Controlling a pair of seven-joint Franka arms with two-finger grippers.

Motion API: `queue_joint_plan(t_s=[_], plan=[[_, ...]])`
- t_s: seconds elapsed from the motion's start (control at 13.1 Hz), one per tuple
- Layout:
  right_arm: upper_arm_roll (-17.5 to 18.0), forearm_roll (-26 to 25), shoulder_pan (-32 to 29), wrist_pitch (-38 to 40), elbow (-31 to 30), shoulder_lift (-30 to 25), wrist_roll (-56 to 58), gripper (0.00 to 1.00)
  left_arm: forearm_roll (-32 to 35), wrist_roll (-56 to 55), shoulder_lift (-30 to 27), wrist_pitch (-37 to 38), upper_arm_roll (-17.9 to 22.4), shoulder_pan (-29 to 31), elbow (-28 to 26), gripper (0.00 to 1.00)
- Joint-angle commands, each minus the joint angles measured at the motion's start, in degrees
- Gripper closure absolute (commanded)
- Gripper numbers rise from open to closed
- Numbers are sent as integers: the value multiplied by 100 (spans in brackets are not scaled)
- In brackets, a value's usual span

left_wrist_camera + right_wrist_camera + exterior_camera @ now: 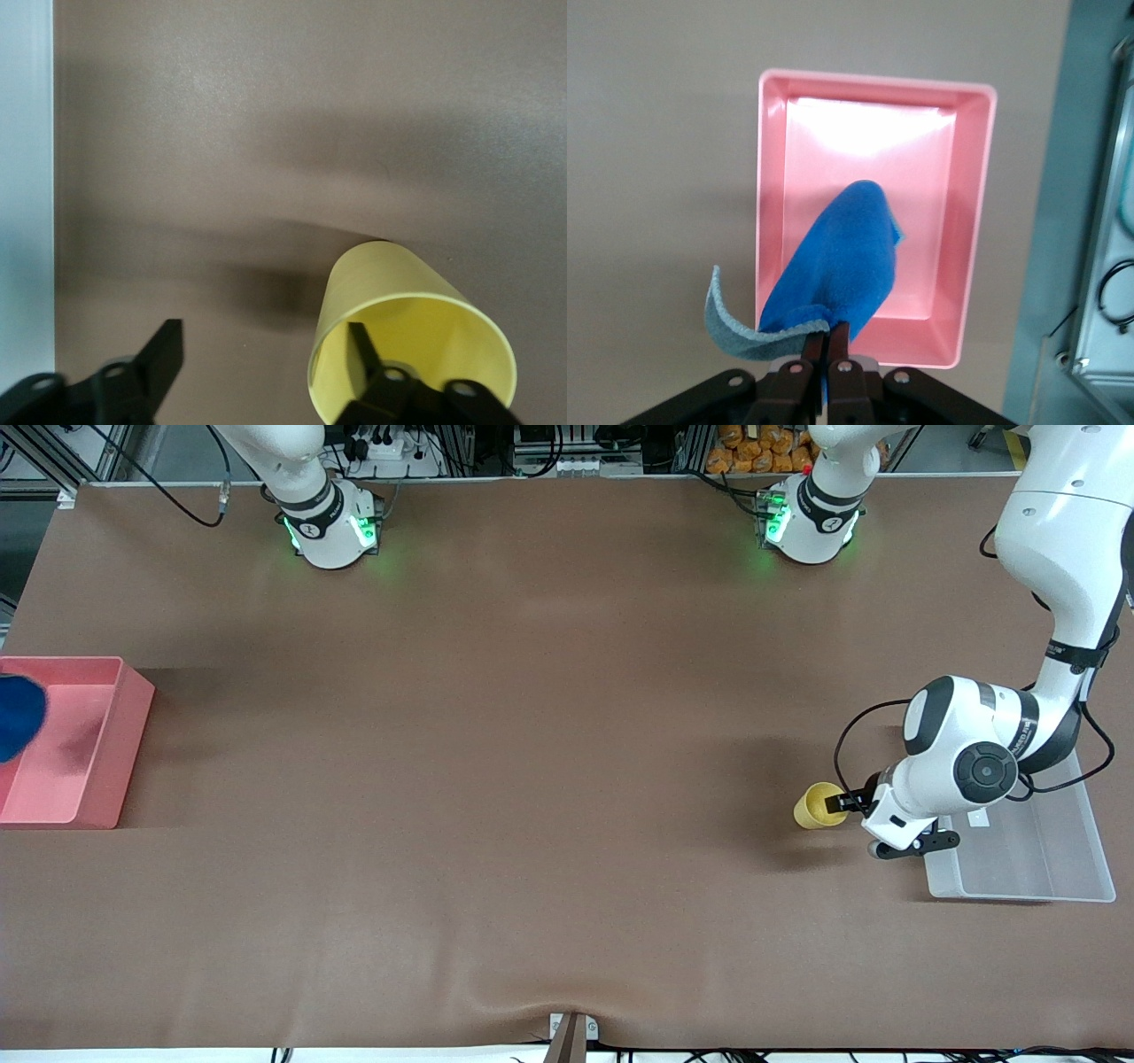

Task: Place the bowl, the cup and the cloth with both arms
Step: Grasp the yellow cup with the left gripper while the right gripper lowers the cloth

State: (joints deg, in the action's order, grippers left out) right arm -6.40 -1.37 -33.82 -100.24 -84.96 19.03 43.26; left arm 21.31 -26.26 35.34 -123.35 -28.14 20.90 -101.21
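The yellow cup (817,806) is on the table beside the clear bin, standing upright. In the left wrist view my left gripper (261,354) is open: one finger (357,350) is inside the cup (390,283), the other (164,350) is well outside it. My right gripper (830,332) is shut on the blue cloth (842,257), which hangs over the pink bin (868,86). In the front view only the cloth (16,713) shows, at the picture's edge over the pink bin (133,726). The mint-green bowl is out of view.
The clear plastic bin (1019,886) stands under the left arm's wrist, at the left arm's end of the table; its edge shows in the left wrist view (22,177). The pink bin stands at the right arm's end.
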Motion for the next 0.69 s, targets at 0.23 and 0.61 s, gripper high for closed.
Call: queue_joint_plan(t_s=[0.23, 0.61], plan=[[121, 31, -406, -354, 129, 811, 42, 100, 76, -300, -167, 13, -25, 2, -40, 100], [121, -39, -582, -1400, 129, 1269, 444, 100, -135, -222, -431, 529, -25, 107, 486, 100]])
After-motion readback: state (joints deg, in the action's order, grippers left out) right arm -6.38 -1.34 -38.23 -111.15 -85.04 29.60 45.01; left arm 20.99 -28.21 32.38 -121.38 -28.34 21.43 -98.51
